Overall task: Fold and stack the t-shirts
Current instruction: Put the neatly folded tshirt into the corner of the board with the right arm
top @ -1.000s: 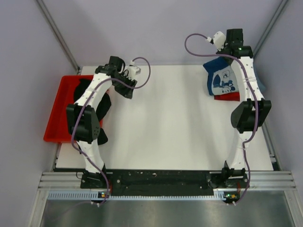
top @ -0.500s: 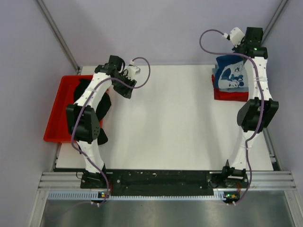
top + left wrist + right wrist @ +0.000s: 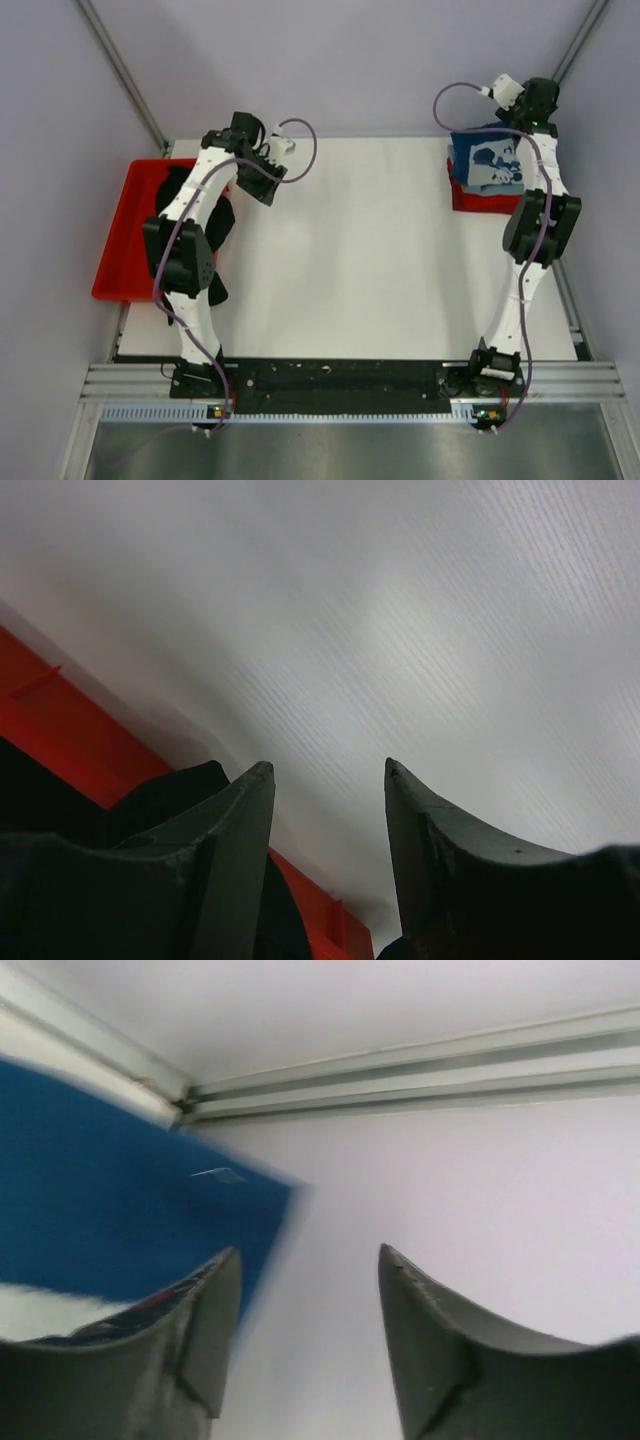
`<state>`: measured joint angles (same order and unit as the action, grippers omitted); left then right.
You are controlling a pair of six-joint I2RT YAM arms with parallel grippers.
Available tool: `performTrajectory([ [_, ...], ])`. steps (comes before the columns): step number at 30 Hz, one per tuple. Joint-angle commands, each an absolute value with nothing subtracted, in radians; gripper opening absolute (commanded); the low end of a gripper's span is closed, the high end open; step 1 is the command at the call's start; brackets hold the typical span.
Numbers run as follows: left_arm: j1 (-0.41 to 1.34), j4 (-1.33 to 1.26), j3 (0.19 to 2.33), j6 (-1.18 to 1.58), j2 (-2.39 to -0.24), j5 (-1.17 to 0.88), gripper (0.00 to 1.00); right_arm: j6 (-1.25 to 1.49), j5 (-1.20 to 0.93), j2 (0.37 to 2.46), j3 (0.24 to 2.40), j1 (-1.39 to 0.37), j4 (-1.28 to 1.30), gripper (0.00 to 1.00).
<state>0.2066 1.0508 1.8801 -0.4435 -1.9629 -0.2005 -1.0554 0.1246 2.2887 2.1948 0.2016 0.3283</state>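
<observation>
Folded navy t-shirt [image 3: 488, 163] sits upper right on a red layer [image 3: 468, 201], likely the stack spot, right gripper [image 3: 310, 1260] parted and empty beside it; left gripper [image 3: 328, 772] parted, empty, near red tray [image 3: 118, 262] holding black t-shirt [image 3: 223, 218], probably next.

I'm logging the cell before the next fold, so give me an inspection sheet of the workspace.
Surface: white table top, bare in the middle.
Job's things: folded blue t-shirt with a white print tops a stack at the far right, with a red layer under it; black t-shirt in the red tray at the left, partly hidden by the left arm.
Clutter: nothing seen.
Grippers: left gripper open and empty, above the table beside the tray; right gripper open and empty, by the stack.
Cables: purple cables loop off each wrist.
Surroundings: pale walls; metal rail at the near edge.
</observation>
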Motion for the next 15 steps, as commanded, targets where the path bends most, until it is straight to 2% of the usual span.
performTrajectory([
  [1,0.206,1.097,1.954,-0.434,-1.996,-0.18,0.53,-1.033,0.147,2.335,2.236,0.253,-0.038,0.72],
  [3,0.206,1.101,1.953,-0.433,-1.993,-0.173,0.53,-1.011,0.167,2.338,2.255,0.253,-0.046,0.81],
  [4,0.206,1.103,1.95,-0.434,-1.99,-0.172,0.53,-0.993,0.172,2.33,2.267,0.25,-0.037,0.92],
  [5,0.206,1.103,1.945,-0.434,-1.983,-0.172,0.53,-0.945,0.169,2.313,2.285,0.249,-0.016,0.99],
  [9,0.206,1.103,1.924,-0.437,-1.945,-0.181,0.53,-0.793,0.13,2.188,2.271,0.221,0.1,0.99],
  [15,0.204,1.026,1.726,-0.469,-1.79,-0.192,0.54,-0.603,0.062,1.898,1.93,0.14,0.138,0.99],
])
